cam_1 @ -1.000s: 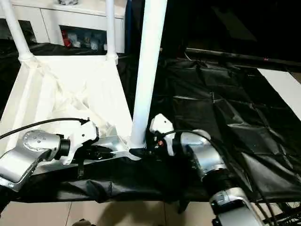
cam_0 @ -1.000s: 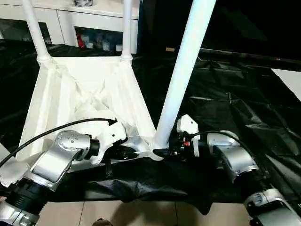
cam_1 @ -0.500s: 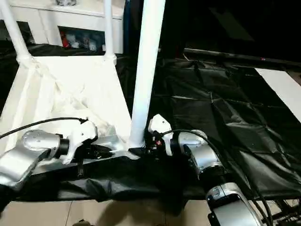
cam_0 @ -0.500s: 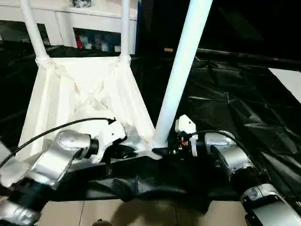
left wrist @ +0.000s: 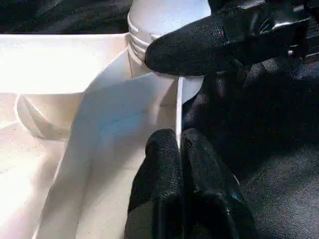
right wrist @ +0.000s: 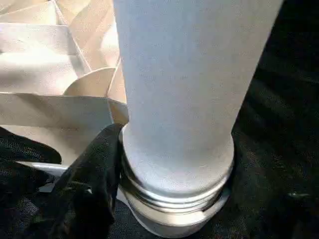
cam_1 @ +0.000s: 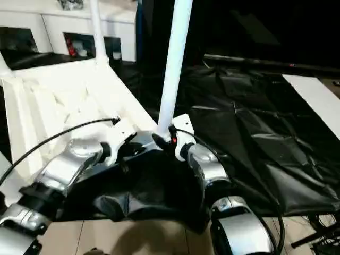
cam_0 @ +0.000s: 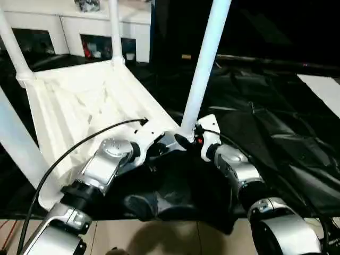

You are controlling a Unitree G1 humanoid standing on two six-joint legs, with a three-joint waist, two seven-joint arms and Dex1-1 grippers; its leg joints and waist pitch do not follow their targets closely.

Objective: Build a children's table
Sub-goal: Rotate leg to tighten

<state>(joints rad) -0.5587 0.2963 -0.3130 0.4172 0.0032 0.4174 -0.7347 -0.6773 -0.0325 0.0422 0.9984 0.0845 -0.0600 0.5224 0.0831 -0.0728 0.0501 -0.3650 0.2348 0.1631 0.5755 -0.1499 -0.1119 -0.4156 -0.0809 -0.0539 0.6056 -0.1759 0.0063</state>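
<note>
The table [cam_0: 79, 101] lies upside down on black sheeting [cam_0: 276, 133], its legs pointing up. At its near corner, the left gripper [left wrist: 179, 149] is pinched shut on the thin rim of the top. Just beside it, the right gripper [cam_0: 187, 140] stands spread around the base of the near leg [cam_0: 204, 64], one finger [right wrist: 94, 169] touching its ringed foot. Behind stands a white cabinet [cam_0: 64, 26].
</note>
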